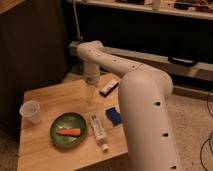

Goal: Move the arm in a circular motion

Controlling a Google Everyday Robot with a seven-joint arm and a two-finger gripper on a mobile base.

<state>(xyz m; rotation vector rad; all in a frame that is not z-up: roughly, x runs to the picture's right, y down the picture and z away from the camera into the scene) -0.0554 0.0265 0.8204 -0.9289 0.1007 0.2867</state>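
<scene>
Arm check, single camera view. Glossy white robot arm of thick rounded tube segments with small dark dots [145,100] fills the right foreground, runs up and left to a bent elbow, then drops straight down into a slim pale pincer [90,96]. I read the pincer as hanging above the back-centre of the pale wooden counter [45,145], its long axis close to vertical, tip pointing down. I see nothing gripped in it; I cannot tell how far its tips are parted.

Below and around the tip:
- round green plate [68,129] carrying an orange carrot-like piece [68,132], front-left of the pincer
- white paper cup [31,111], far left, well apart
- white tube-shaped bottle [98,131] lying flat, just in front of the tip
- small blue block [113,115], front-right
- white box with a dark side, just right of the tip

My judgement: the circle depends on the tip staying above these items. The arm itself is the thing to move, so the loop can sweep over the counter without descending.
</scene>
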